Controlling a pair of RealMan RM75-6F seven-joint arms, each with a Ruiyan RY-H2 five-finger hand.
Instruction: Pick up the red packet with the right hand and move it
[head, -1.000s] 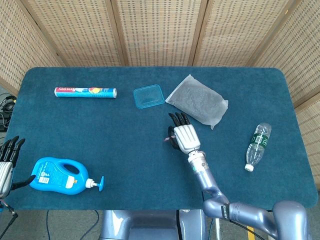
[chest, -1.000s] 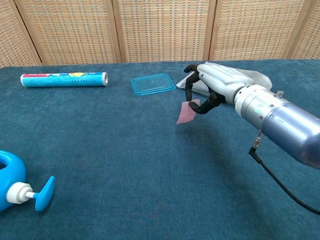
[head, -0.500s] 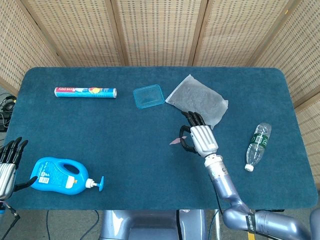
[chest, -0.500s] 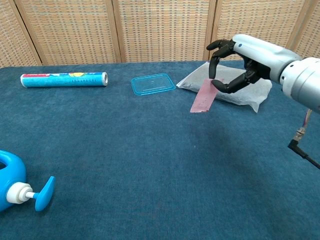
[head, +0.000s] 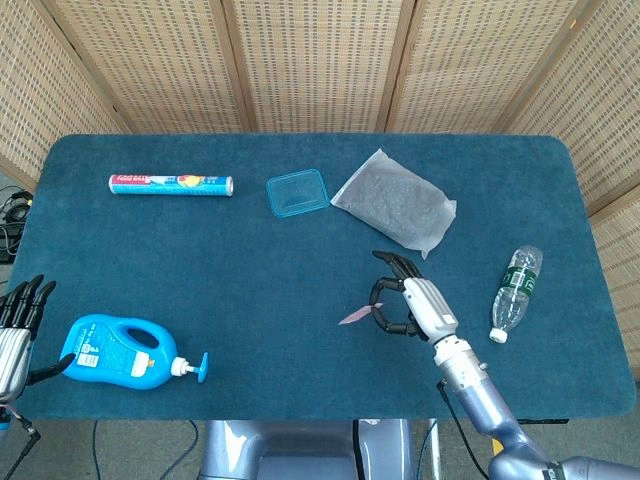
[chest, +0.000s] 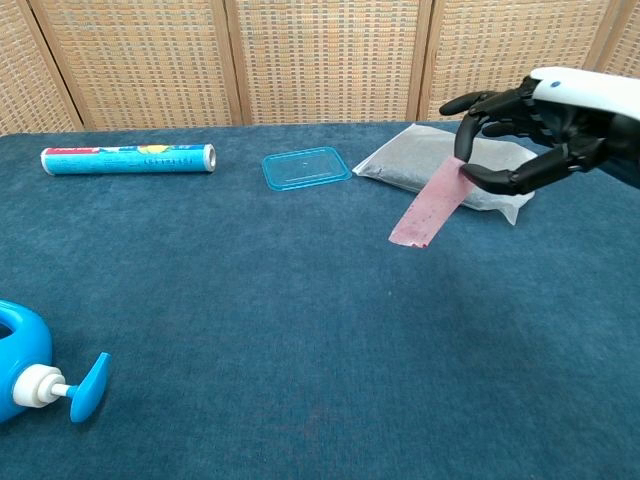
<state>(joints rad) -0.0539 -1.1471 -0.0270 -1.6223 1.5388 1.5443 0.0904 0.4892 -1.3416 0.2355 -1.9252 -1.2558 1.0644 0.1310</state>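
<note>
Red packet (chest: 433, 207) is off the table, pinched at its upper end by the right hand (chest: 535, 128) near the right edge of the chest frame, hanging down to the lower left. The other fingers (chest: 492, 103) curl loosely above it. Behind it, upper middle, sits a grey bag (chest: 440, 170) and a blue lid (chest: 305, 167). Left hand (head: 14, 325) at the far lower left of the head frame holds nothing, fingers straight and apart, beside the blue detergent bottle (head: 115, 352).
</note>
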